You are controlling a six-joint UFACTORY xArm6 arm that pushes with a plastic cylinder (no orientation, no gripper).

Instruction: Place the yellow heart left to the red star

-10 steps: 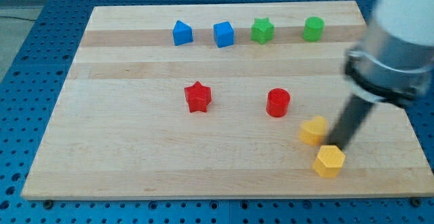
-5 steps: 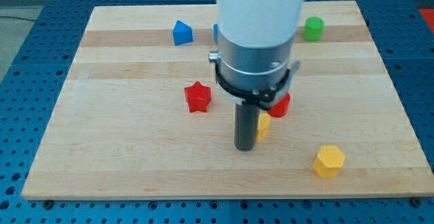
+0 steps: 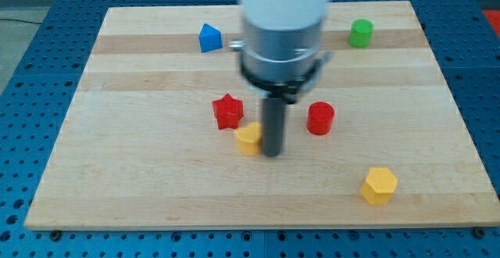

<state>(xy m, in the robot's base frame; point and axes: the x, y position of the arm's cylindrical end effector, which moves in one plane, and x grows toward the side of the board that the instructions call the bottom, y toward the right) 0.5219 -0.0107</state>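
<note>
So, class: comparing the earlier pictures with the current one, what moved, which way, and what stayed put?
My tip swept from the view's right toward the left, pushing the yellow heart leftward; it now sits just below-right of the red star, with my tip at its right side. The red star, red cylinder, yellow hexagon, blue block and green cylinder stayed put.

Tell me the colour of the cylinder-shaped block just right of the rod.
Red: the small red cylinder block, seen clearly in the camera view.
</note>
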